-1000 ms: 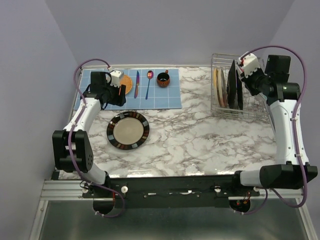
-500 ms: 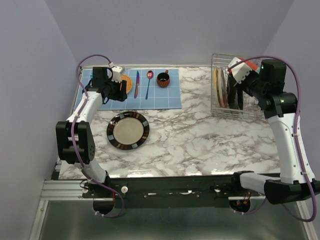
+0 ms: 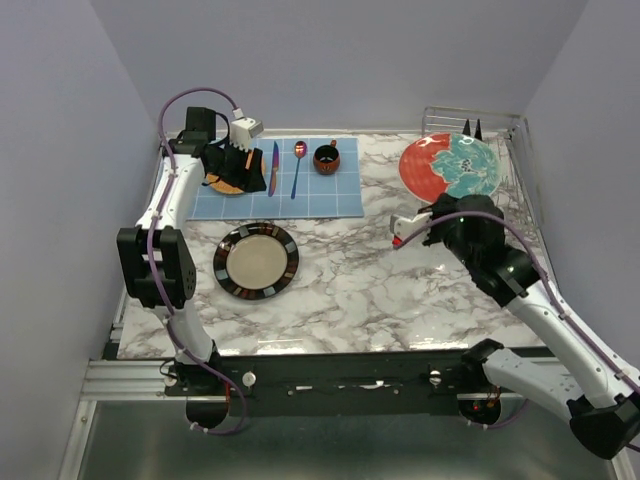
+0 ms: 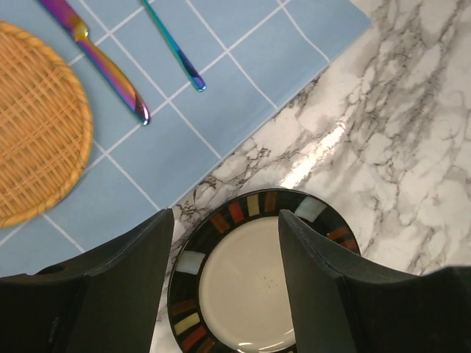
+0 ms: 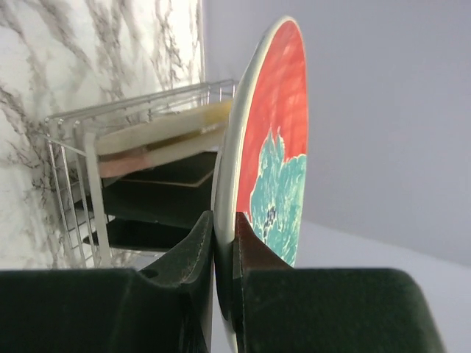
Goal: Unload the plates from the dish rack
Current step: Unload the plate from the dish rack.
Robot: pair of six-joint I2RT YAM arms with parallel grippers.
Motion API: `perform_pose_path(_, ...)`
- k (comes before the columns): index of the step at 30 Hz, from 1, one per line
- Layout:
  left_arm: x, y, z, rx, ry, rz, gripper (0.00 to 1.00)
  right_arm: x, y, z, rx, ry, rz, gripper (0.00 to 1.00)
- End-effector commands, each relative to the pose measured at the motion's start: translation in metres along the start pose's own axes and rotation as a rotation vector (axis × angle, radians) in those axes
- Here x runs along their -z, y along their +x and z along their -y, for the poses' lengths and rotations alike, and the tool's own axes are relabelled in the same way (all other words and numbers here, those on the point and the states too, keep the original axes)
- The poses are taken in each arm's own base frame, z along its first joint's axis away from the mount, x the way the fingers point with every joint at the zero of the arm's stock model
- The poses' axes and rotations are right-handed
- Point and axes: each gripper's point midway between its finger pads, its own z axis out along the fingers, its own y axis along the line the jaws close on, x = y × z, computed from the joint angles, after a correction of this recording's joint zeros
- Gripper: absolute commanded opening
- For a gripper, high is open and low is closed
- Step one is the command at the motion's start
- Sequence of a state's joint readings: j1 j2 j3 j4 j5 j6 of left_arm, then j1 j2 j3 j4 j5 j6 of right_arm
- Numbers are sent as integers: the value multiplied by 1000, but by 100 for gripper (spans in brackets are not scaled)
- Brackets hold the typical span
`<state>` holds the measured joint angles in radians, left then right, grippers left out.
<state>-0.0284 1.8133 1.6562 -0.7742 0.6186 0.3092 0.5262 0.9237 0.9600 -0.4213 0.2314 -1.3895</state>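
Place: robot lab cell, staged as a kitchen.
Walls: plain lilac panels (image 3: pixel 330 60) on 3 sides.
Bench: marble-look top (image 3: pixel 360 280) w/ alu rail (image 3: pixel 130 375) at near edge; robot arms (image 3: pixel 540 300) mounted there.
Props: blue placemat (image 3: pixel 330 195), wire dish rack (image 3: pixel 492 116).

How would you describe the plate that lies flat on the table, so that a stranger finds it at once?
Find the blue mat on the left side of the marble table. Just nearer the robot, on bare marble, lies a round plate. It alone lies flat: beige centre, black rim with coloured blocks, unlike the red plate held aloft.
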Motion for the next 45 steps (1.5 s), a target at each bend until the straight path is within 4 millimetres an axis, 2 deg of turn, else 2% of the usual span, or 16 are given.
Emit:
perform_pose_path(1, 4, 5, 30, -4, 173, -52, 68, 35, -27, 66, 158, 354, 31, 1)
perform_pose_path(3, 6, 2, 33, -10, 185, -48, 68, 31, -36, 53, 183, 342, 58, 1)
perform_pose_path(5, 6, -1, 38, -4, 223, -40, 68, 36, -50, 46, 198, 350, 104, 1)
perform_pose_path(7, 7, -5, 46, 6, 277, -30, 68, 33, -65, 25, 242, 334, 156, 1)
perform_pose_path(8, 6, -6, 49, 12, 295, -31, 68, 40, -71, 31, 249, 389, 182, 1)
perform_pose_path(13, 8, -12, 58, 31, 365, -32, 68, 40, -108, 4, 266, 342, 294, 1)
perform_pose_path(19, 15, -12, 64, 14, 379, -35, 68, 40, -144, -17, 240, 308, 444, 1)
perform_pose_path(22, 19, -7, 65, 0, 375, -45, 68, 36, -159, -29, 241, 286, 502, 1)
perform_pose_path(26, 22, -5, 71, 3, 386, -44, 68, 33, -175, -35, 212, 282, 559, 1)
perform_pose_path(33, 25, -11, 81, 22, 464, -27, 68, 29, -203, -72, 227, 219, 648, 1)
perform_pose_path(37, 24, -6, 83, 27, 478, -35, 68, 29, -221, -89, 227, 179, 697, 1)
perform_pose_path(40, 22, 4, 82, 21, 469, -54, 68, 26, -231, -97, 228, 160, 719, 1)
perform_pose_path(44, 22, 16, 86, 16, 478, -65, 68, 22, -245, -90, 177, 152, 737, 1)
perform_pose_path(45, 22, 18, 86, 14, 480, -69, 68, 23, -248, -82, 159, 163, 740, 1)
